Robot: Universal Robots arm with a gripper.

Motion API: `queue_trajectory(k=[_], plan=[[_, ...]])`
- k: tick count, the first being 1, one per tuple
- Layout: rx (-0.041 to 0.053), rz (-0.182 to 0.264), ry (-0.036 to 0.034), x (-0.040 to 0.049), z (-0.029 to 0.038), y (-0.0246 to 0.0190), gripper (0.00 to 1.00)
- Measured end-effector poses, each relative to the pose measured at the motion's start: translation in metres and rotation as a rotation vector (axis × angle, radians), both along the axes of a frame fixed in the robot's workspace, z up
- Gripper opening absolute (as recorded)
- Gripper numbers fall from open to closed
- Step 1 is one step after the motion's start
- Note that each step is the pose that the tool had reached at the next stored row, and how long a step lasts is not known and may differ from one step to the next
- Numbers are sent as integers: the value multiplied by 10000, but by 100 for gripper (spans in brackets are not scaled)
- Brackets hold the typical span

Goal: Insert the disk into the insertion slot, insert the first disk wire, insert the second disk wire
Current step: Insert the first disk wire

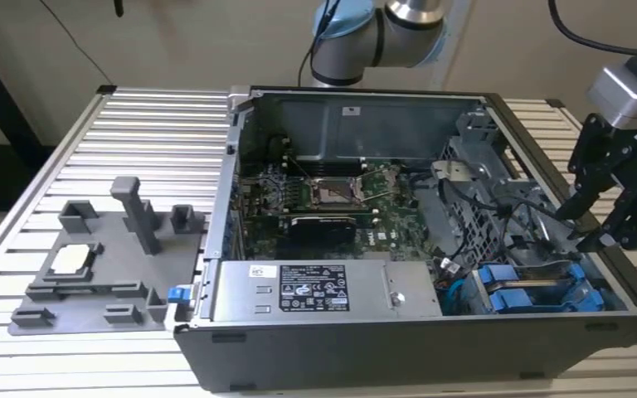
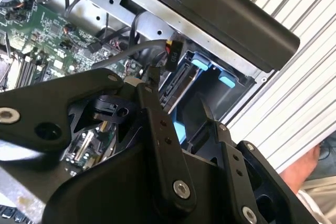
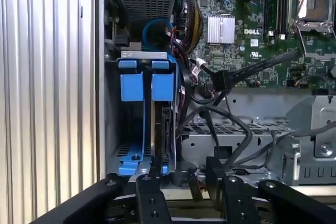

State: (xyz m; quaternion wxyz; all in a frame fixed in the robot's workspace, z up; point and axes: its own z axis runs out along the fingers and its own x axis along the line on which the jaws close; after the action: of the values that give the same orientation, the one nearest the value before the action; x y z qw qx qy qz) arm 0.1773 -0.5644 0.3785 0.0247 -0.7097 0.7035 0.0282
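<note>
Sitting on the slatted table point(image 1: 130, 124), the open case point(image 1: 296, 348) holds the disk point(image 3: 163, 86) on edge in its corner bay beside another blue carrier point(image 3: 131, 86); the pincer point(image 3: 181, 176) hovers just above, jaws apart, gripping nothing; loose wires point(image 3: 247, 69) lie near.

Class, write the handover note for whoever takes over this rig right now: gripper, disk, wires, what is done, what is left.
Gripper: open, holding nothing, poised at the drive bay.
Disk: in its blue frame, seated in the bay beside a second carrier.
Done: disk insertion, as far as it shows.
Left: both wires, it seems; one black connector hangs loose over the motherboard.
</note>
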Motion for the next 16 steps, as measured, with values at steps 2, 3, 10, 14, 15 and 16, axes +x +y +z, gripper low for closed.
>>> queue_trajectory(k=[2, 3, 10, 14, 15, 16], plan=[[2, 66, 0, 13, -13, 9, 46], [4, 99, 0, 20, -19, 13, 46], [9, 344, 0, 89, -67, 32, 46], [11, 492, 0, 151, -86, 37, 46], [13, 531, 1, 165, -90, 39, 46], [13, 570, 1, 179, -93, 41, 46]])
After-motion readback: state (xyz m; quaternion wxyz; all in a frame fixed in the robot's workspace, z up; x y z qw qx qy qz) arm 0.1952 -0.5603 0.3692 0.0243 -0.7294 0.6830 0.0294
